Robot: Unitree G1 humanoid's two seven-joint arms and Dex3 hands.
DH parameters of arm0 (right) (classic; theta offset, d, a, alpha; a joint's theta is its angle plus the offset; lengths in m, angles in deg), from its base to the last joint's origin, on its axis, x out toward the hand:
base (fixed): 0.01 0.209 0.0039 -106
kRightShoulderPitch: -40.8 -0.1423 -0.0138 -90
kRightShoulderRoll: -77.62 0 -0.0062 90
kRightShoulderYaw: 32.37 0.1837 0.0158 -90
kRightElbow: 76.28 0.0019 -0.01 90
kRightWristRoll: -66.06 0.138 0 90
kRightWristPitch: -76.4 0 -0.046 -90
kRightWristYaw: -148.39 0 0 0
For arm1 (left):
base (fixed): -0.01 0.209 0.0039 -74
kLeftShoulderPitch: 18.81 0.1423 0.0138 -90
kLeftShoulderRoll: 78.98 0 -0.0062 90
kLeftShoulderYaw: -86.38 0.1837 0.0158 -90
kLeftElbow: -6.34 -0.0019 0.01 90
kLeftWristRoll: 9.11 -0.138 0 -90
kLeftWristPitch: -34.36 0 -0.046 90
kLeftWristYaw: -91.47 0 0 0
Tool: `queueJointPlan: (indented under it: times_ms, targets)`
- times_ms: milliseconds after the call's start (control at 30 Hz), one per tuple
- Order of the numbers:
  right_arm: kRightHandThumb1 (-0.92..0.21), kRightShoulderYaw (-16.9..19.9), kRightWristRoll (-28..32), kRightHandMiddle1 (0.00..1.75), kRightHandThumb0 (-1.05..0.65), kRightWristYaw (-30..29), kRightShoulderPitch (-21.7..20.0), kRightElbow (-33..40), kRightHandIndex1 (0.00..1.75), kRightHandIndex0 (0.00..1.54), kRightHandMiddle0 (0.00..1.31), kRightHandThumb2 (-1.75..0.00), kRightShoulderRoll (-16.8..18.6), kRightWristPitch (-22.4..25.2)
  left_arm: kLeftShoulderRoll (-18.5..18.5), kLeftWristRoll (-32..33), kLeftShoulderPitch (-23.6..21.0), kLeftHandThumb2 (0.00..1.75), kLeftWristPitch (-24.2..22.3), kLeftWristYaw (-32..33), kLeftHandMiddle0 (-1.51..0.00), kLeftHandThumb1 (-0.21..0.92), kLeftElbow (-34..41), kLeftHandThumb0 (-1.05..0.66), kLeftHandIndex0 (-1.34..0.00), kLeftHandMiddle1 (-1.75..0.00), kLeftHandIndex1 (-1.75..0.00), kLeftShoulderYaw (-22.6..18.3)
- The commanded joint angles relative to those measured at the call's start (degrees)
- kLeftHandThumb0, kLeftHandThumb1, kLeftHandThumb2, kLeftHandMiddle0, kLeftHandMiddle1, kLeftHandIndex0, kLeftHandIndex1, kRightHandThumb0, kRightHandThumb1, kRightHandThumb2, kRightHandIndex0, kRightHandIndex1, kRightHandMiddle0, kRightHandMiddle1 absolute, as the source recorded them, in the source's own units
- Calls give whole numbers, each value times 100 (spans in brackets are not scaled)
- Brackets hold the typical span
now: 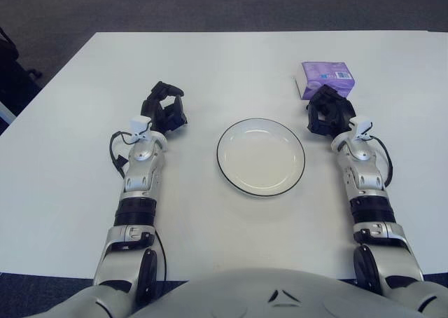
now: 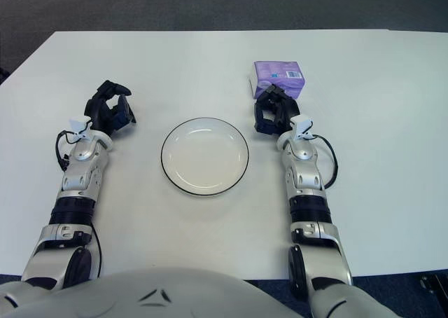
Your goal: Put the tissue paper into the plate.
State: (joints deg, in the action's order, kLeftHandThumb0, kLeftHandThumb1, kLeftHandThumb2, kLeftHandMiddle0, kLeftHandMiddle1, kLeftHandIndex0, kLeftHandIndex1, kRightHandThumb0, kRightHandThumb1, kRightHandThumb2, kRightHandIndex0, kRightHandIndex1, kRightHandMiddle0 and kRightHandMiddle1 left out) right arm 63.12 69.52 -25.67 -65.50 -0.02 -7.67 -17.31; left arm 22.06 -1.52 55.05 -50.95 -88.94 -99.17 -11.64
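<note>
a: robot's own torso (image 1: 280,297) is filling the bottom edge, closest thing to the cam. both forearms are reaching out from it over the white worktop (image 1: 224,59).

b: where's the plate sitting?

a: white plate (image 1: 260,156) w/ a dark rim is lying between the two arms, centre of the worktop, nothing in it.

b: and the tissue paper?

a: purple tissue paper (image 1: 325,77) pack is lying flat on the worktop, beyond the plate and off to the robot's right, well outside the rim.

b: right hand doing anything w/ it?

a: right hand (image 1: 329,112) is showing just on the near side of the pack, its black fingers (image 2: 271,102) curling toward the pack's near edge. can't tell if they're touching it or just short of it. they aren't wrapping around it, so nothing's being held.

b: left hand?

a: left hand (image 1: 165,107) is showing to the left of the plate, apart from it, fingers loosely curled, gripping nothing. can't tell if it's touching the worktop.
</note>
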Motion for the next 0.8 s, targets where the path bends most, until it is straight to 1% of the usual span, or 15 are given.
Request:
queueJointPlan:
  times_ms: [0, 100, 233, 333, 367, 433, 500, 533, 633, 733, 767]
  targets:
    - [-36, -146, -313, 175, -47, -114, 564, 75, 175, 129, 58, -127, 17, -169, 272, -35, 595, 103, 70, 35, -109, 55, -483, -42, -44, -175, -175, 48]
    - [-34, -208, -562, 175, -47, -268, 603, 164, 175, 129, 60, -129, -27, -331, 278, -33, 595, 103, 74, 36, -109, 55, -485, -41, -44, -175, -175, 44]
    - [-29, -281, -897, 175, -49, -423, 605, 450, 175, 128, 64, -135, -133, -350, 287, -13, 596, 103, 97, 31, -109, 55, -482, -41, -44, -175, -175, 29]
    - [-27, -390, -1402, 175, -50, -400, 521, 980, 175, 126, 65, -138, -491, -317, 293, 2, 597, 102, 115, 28, -108, 55, -482, -41, -43, -175, -175, 17]
    - [-26, -448, -1738, 175, -50, -441, 501, 1191, 175, 124, 66, -138, -675, -382, 295, 5, 598, 102, 127, 30, -108, 55, -482, -41, -43, -175, -175, 13]
    - [-26, -497, -2115, 175, -50, -490, 496, 1401, 175, 120, 66, -138, -842, -454, 298, 6, 599, 102, 143, 32, -108, 56, -486, -41, -43, -175, -175, 8]
    - [-26, -520, -2355, 175, -50, -549, 539, 1536, 175, 118, 65, -138, -894, -492, 301, 2, 615, 102, 150, 33, -108, 56, -468, -41, -43, -175, -175, 5]
    - [-27, -551, -2589, 175, -50, -635, 553, 1626, 175, 116, 65, -137, -965, -543, 303, -6, 621, 102, 160, 43, -108, 56, -460, -41, -43, -175, -175, 3]
    - [-31, -632, -3144, 175, -48, -854, 543, 1752, 175, 107, 61, -132, -1145, -633, 303, -24, 632, 102, 178, 72, -108, 56, -441, -41, -43, -175, -175, 0]
    - [-35, -675, -3479, 175, -47, -971, 516, 1790, 175, 98, 58, -126, -1253, -620, 300, -31, 642, 102, 167, 89, -108, 56, -415, -41, -43, -175, -175, -4]
    - [-37, -693, -3657, 175, -46, -1015, 463, 1765, 175, 96, 57, -124, -1339, -598, 302, -27, 641, 102, 157, 93, -108, 55, -407, -41, -43, -175, -175, -6]
